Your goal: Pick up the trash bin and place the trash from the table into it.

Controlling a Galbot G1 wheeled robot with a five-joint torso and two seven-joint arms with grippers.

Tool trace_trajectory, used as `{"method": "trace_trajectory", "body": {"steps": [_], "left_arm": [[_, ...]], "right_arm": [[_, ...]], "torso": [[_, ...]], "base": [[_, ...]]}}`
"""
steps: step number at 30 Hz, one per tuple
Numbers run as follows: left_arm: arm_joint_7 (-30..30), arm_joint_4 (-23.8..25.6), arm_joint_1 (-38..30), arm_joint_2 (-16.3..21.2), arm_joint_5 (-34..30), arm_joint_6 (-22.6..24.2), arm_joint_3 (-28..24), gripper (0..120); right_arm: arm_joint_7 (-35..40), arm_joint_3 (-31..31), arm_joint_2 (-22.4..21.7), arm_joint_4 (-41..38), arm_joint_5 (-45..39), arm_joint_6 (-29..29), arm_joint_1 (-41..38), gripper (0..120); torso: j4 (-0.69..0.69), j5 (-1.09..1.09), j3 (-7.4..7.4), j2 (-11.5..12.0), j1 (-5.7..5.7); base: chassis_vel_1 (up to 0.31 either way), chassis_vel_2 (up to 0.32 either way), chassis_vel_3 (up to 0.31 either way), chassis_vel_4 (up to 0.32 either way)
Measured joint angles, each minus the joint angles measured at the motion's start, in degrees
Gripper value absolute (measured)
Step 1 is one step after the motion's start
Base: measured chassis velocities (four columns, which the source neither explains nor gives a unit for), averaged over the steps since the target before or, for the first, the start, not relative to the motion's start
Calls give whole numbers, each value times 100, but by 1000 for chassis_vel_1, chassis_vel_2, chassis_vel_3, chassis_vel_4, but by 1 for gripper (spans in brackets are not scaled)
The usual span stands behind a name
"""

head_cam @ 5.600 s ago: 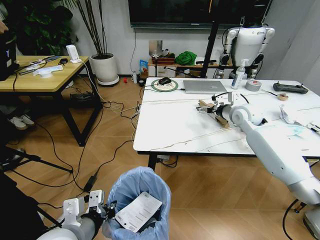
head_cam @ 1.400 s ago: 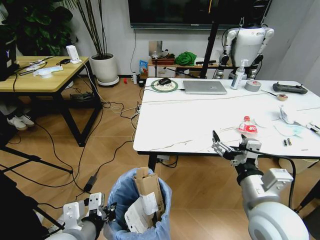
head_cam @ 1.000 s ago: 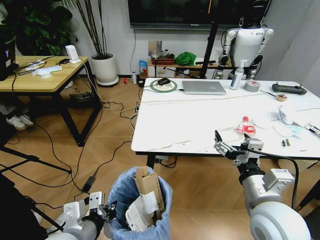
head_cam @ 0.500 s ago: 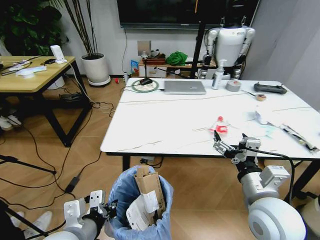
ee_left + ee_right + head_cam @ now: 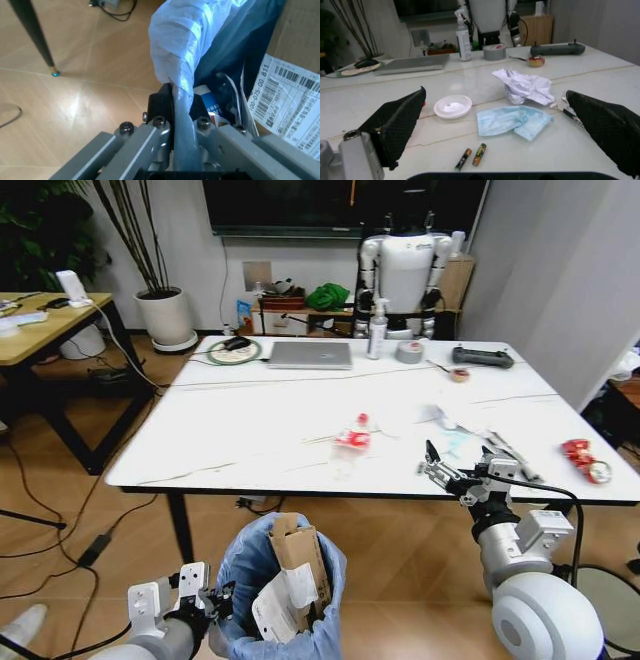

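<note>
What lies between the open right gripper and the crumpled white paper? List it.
In the right wrist view, between the right gripper and the crumpled paper lie a blue face mask and two small batteries.

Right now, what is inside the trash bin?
Inside the trash bin stand a torn cardboard box and a barcoded white paper; anything beneath them is covered.

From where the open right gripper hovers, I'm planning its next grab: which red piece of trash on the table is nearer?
The crushed red-labelled bottle, lying mid-table toward the robot's left of the right gripper. The crushed red can sits farther off, by the table's right edge.
</note>
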State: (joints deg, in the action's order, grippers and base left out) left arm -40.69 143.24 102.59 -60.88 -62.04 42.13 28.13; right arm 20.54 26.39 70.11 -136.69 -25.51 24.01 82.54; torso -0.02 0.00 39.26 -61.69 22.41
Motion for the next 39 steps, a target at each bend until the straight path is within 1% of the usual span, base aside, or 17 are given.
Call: {"method": "trace_trajectory", "body": {"steps": [3, 5, 7, 9, 11, 12, 15, 17, 18, 20, 21, 29, 32, 36, 39], "left_arm": [[1, 0, 33, -4, 16, 0, 0, 0], [0, 0, 68, 0, 17, 0, 18, 0], [0, 0, 89, 9, 16, 0, 32, 0], [0, 0, 137, 30, 17, 0, 66, 0], [1, 0, 198, 45, 17, 0, 105, 0], [2, 0, 233, 48, 17, 0, 124, 0], [2, 0, 277, 44, 19, 0, 136, 0], [2, 0, 304, 22, 28, 0, 128, 0], [2, 0, 308, 15, 31, 0, 123, 0], [2, 0, 311, -3, 40, 0, 106, 0], [3, 0, 308, -7, 45, 0, 100, 0], [6, 0, 306, -30, 65, 0, 86, 0], [7, 0, 299, -30, 70, 0, 87, 0], [8, 0, 282, -35, 90, 0, 89, 0], [9, 0, 281, -37, 100, 0, 89, 0]], "right_arm": [[315, -220, -208, 93, -362, 231, -257, 100], [426, -384, -373, 235, -516, 320, -493, 100], [467, -471, -460, 327, -582, 360, -640, 100], [581, -635, -604, 493, -727, 446, -916, 100], [703, -804, -733, 629, -899, 523, -1175, 100], [762, -897, -798, 694, -1031, 570, -1301, 100], [933, -1043, -864, 779, -1325, 679, -1456, 100], [1170, -1161, -907, 855, -1660, 820, -1575, 95], [1238, -1186, -917, 880, -1770, 865, -1602, 95], [1393, -1218, -969, 955, -2037, 992, -1658, 84], [1432, -1230, -1005, 1002, -2093, 1030, -1684, 80], [1454, -1304, -1244, 1300, -2176, 1072, -1975, 76], [1452, -1348, -1278, 1331, -2222, 1060, -2008, 74], [1443, -1451, -1288, 1412, -2245, 1052, -2070, 72], [1443, -1525, -1257, 1531, -2242, 1044, -2125, 68]], "torso": [[2, 5, 0, 0, 0], [3, -2, 0, 0, -1], [3, -4, 0, -1, -2], [3, 2, 0, 0, -2], [3, -4, 0, -1, -1], [4, -2, 0, 0, -1], [3, 0, 0, 0, 0], [3, 0, 0, 0, 0], [3, 1, 0, 0, 0], [2, 1, 0, 0, 0], [2, 1, 0, 0, 0], [2, 0, 0, 0, 0], [2, 0, 0, 0, 0], [2, 0, 0, 0, 0], [2, 0, 0, 0, 0]], "base": [[-46, -52, 75, 21], [53, 8, 14, 30], [52, 35, -43, 2], [102, 62, -83, -38], [33, 54, -65, -52], [0, 0, 0, 0], [0, 0, 0, 0], [0, 0, 0, 0], [0, 0, 0, 0], [0, 0, 0, 0], [0, 0, 0, 0], [0, 0, 0, 0], [0, 0, 0, 0], [0, 0, 0, 0], [0, 0, 0, 0]]}}
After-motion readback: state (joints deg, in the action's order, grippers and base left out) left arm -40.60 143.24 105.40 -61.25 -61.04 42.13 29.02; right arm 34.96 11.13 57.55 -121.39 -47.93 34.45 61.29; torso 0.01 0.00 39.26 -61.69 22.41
